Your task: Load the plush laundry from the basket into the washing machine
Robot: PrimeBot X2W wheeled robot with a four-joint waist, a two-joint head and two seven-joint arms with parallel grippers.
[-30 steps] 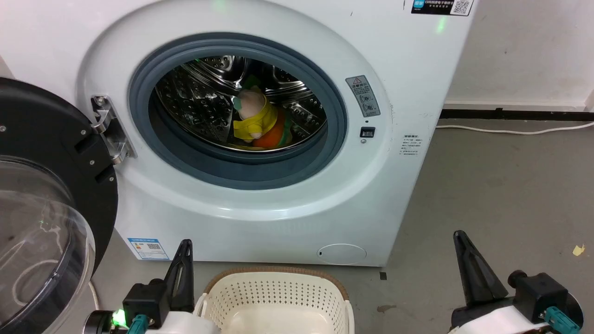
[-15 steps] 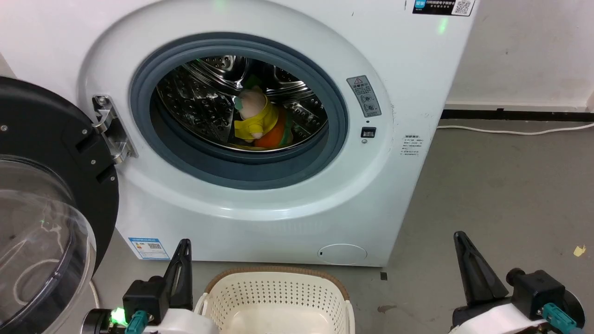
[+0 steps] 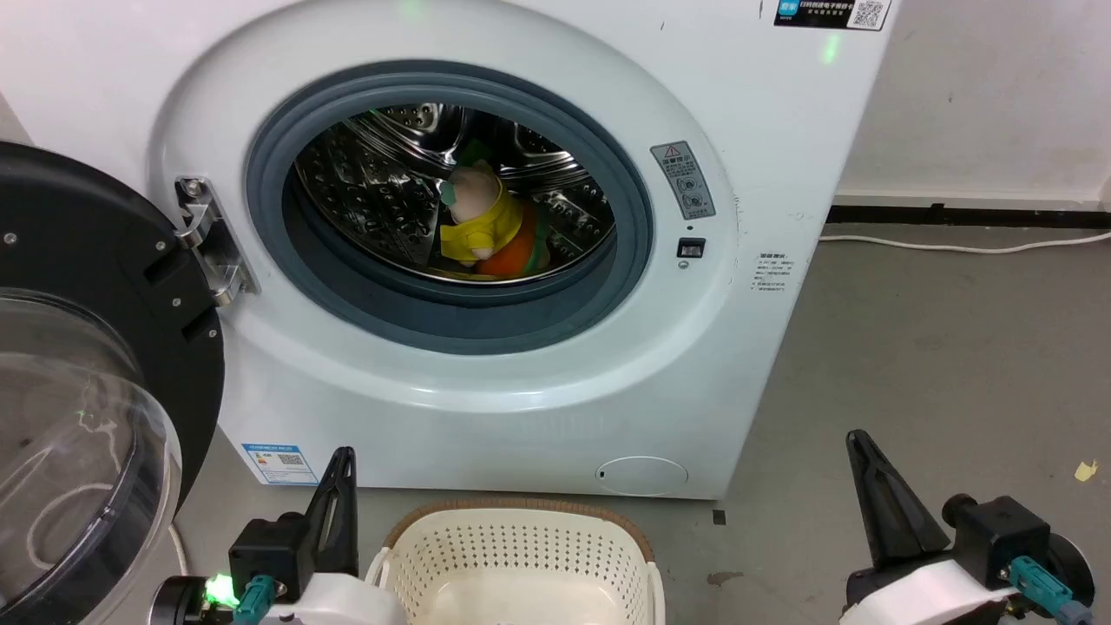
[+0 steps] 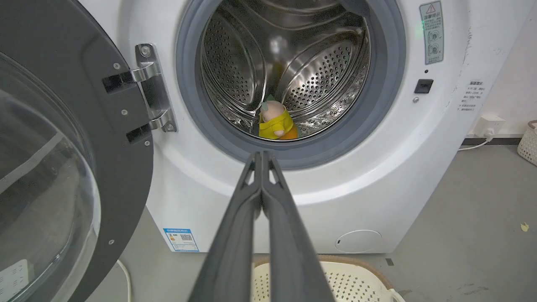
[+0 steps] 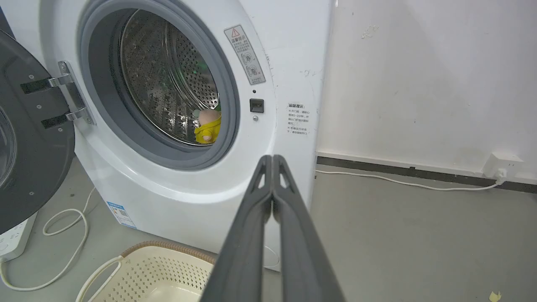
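The plush laundry (image 3: 483, 224) lies inside the steel drum of the washing machine (image 3: 764, 130), pink head up, yellow garment over its orange body; the toy (image 4: 275, 121) rests at the drum's bottom, wholly behind the grey ring. The basket (image 3: 521, 555) stands on the floor before the washer, between my arms. My left gripper (image 3: 345, 458) is shut at the lower left, its fingers (image 4: 251, 201) pressed together with nothing held. My right gripper (image 3: 859, 443) is shut at the lower right, its fingers (image 5: 289, 201) also together and holding nothing.
The black-framed domed door (image 3: 78, 382) stands swung open at the left, close to my left arm. A white cable (image 3: 955, 246) runs along the wall base (image 3: 963, 213) at the right. A power strip (image 5: 12, 239) and looped cord (image 5: 67, 230) lie on the floor under the door.
The picture has drifted slightly as the camera moved. The toy, basket and both shut grippers hold their places.
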